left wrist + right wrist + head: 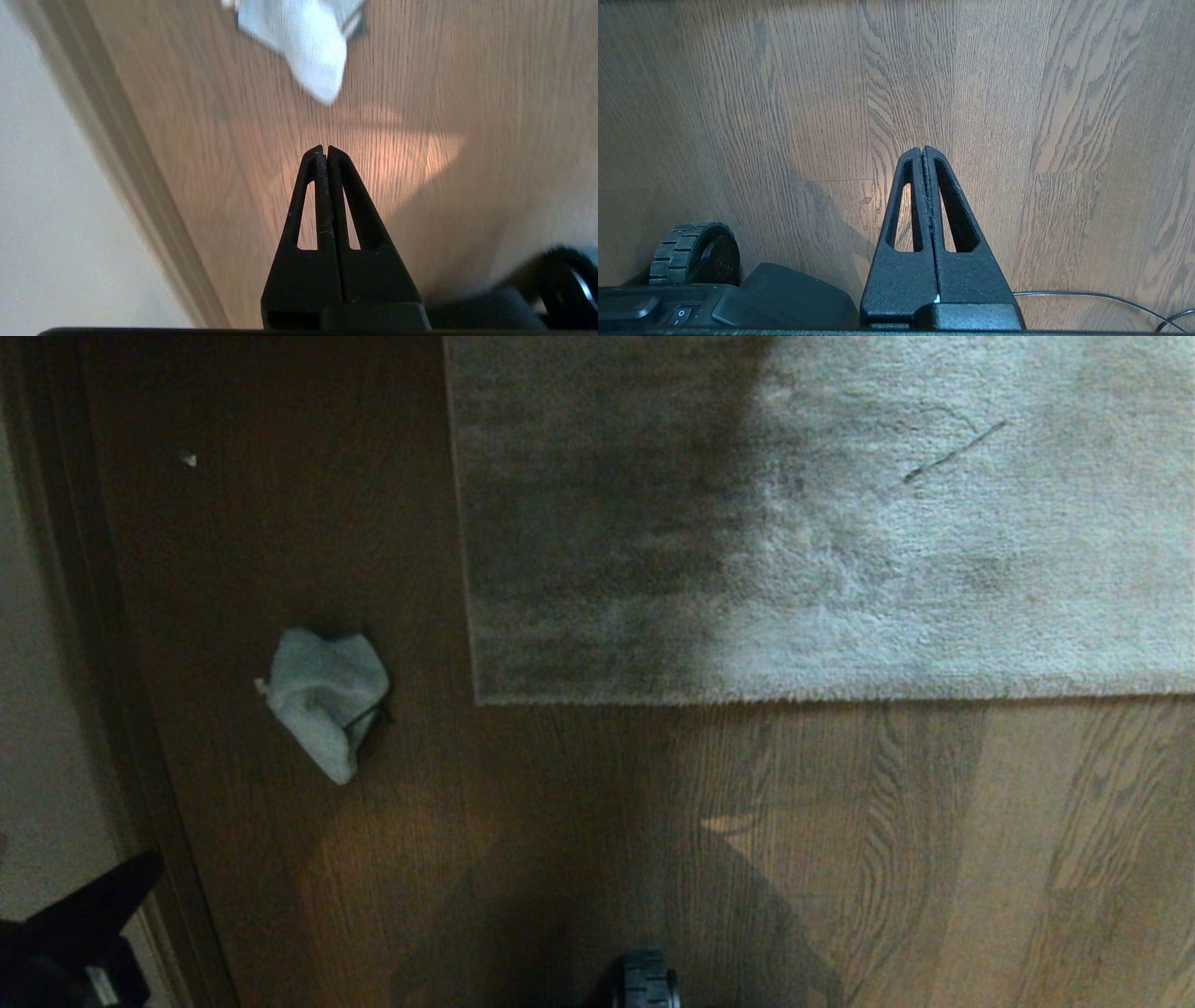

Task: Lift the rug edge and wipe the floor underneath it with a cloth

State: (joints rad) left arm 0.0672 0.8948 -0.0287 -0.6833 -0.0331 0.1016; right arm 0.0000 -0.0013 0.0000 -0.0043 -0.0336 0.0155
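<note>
The grey-beige rug (840,523) lies flat on the brown wood floor (579,821), its rug edge (747,691) running straight to a square corner (485,693). The pale grey-blue cloth (327,695) sits crumpled on the floor to the left of that corner. In the left wrist view my left gripper (325,148) hangs shut and empty above the planks, a little short of the cloth (303,42). The left arm (75,933) shows dark in the head view's lower left corner. My right gripper (923,149) is shut and empty over bare floor (1064,116), outside the head view.
A pale wall (37,709) with a dark baseboard (103,616) runs along the left, close to the cloth. One of my base's wheels (647,980) pokes in at the bottom. Near the right gripper are a wheel (691,254) and a thin cable (1087,296). A small white speck (189,459) lies on the floor.
</note>
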